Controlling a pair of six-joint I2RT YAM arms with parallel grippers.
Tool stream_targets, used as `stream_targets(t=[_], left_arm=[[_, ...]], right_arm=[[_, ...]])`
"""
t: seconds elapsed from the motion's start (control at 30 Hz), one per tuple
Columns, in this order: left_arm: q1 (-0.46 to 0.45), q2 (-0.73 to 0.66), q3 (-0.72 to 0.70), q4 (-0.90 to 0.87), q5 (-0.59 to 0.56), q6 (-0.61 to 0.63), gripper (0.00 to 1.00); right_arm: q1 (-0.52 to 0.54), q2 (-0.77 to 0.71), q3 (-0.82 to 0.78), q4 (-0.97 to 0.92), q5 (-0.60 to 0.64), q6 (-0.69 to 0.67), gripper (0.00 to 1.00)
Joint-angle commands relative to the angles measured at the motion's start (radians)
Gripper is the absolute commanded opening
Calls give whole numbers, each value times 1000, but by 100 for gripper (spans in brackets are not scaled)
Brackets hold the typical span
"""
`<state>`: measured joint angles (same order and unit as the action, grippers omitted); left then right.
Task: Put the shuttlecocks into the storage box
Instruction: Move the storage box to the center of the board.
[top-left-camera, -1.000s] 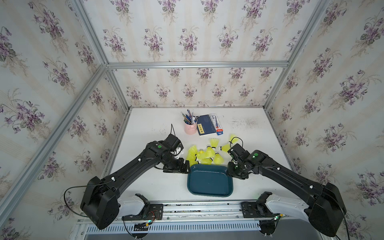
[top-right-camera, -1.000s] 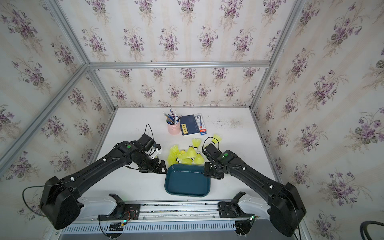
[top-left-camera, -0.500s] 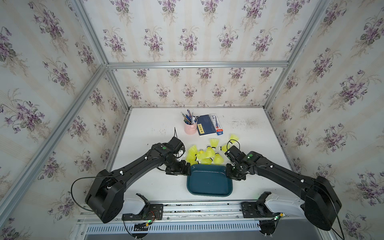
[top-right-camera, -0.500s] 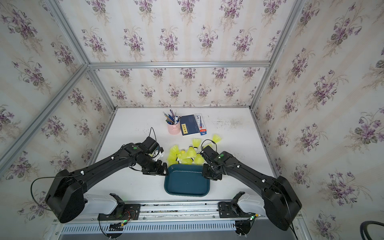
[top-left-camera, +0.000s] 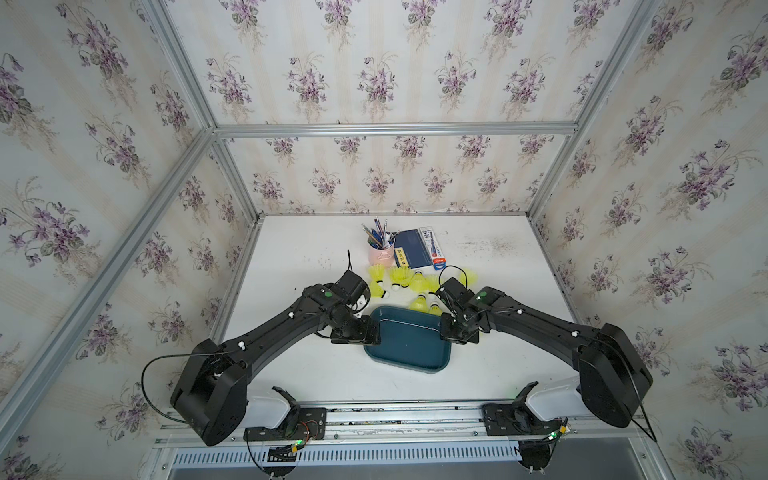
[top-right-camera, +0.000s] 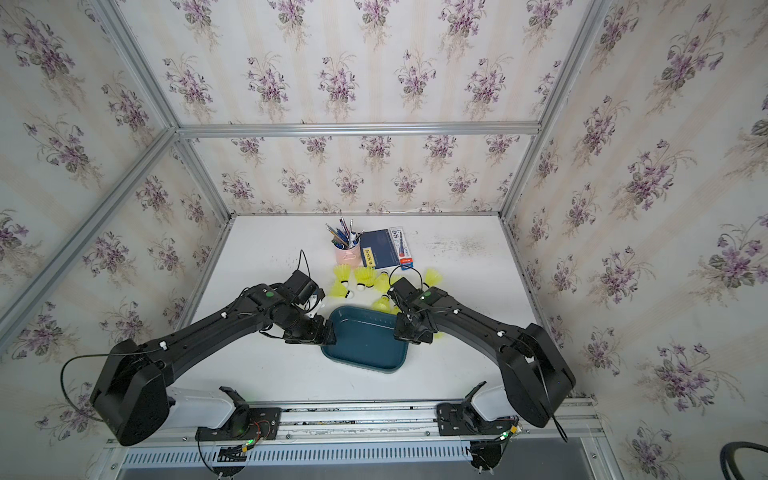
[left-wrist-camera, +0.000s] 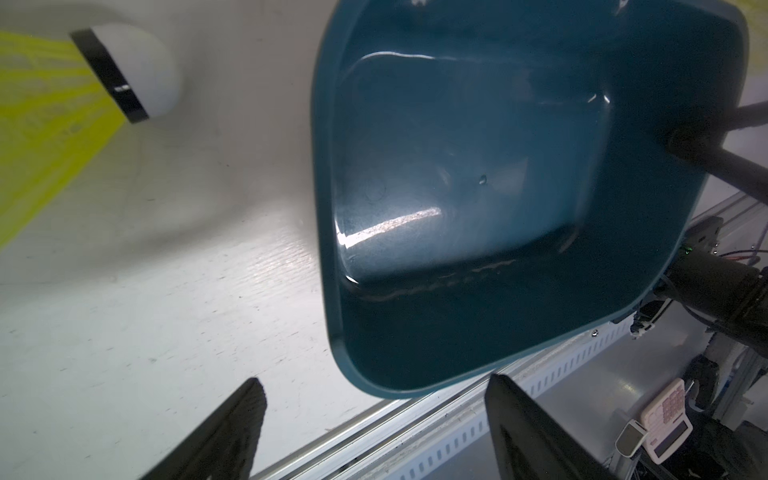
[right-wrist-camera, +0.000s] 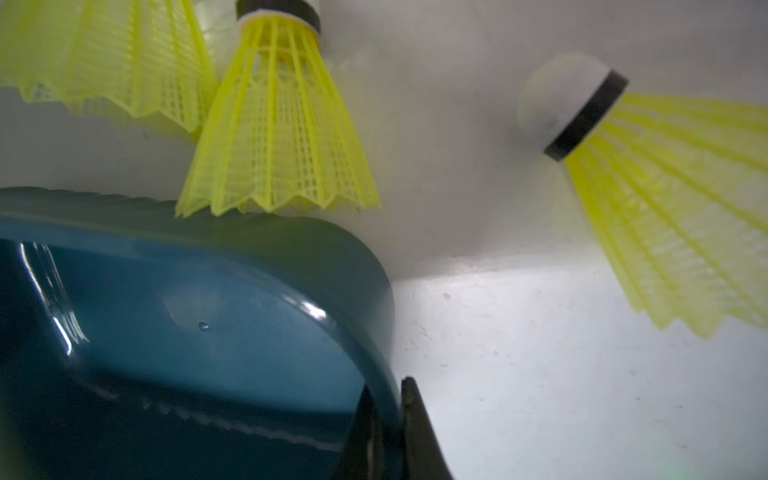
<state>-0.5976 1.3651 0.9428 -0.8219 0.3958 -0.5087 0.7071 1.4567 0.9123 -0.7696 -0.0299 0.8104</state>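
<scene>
Right gripper (right-wrist-camera: 388, 399) pinches the rim of the box (right-wrist-camera: 208, 332), likely steadying it; left gripper (left-wrist-camera: 376, 380) gapes beside its edge. Box empty; shuttlecocks (top-left-camera: 419, 282) lie beyond.

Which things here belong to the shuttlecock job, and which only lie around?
For the job:
- neon yellow plastic shuttlecocks
- shallow dark teal plastic tray

Only lying about:
- pink cup of pens
- dark blue booklet
- white flat packet

Both top views: high over the front rail (top-left-camera: 395, 415), facing down & fwd, far off, whole tabletop (top-left-camera: 307, 257) in shot, nearly same framing. L wrist cam: v. close, looks across storage box (left-wrist-camera: 457, 166) twd rail. R wrist cam: v. close at box rim, facing shuttlecocks (right-wrist-camera: 278, 137). All share box.
</scene>
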Motion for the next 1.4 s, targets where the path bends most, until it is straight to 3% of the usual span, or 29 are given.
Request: stream_targets(t=[0.0, 0.23, 0.47, 0.7, 0.9, 1.23, 1.37], left_arm=[[11, -8, 14, -22, -31, 5, 86], [49, -13, 33, -47, -32, 11, 86], [105, -31, 50, -78, -32, -16, 86], [184, -51, 51, -87, 6, -144, 86], [191, -43, 74, -87, 26, -287, 84], [203, 9, 88, -83, 43, -608, 82], [206, 22, 78, -44, 36, -745, 78]], right_arm=[[-1, 44, 37, 10, 45, -34, 3], [-13, 130, 96, 13, 60, -135, 3], [-15, 115, 65, -6, 25, -205, 3], [-12, 68, 35, -63, 33, -228, 7], [2, 49, 50, -96, 43, -224, 10], [22, 41, 78, -99, 13, -195, 43], [22, 23, 131, -139, 13, -190, 51]])
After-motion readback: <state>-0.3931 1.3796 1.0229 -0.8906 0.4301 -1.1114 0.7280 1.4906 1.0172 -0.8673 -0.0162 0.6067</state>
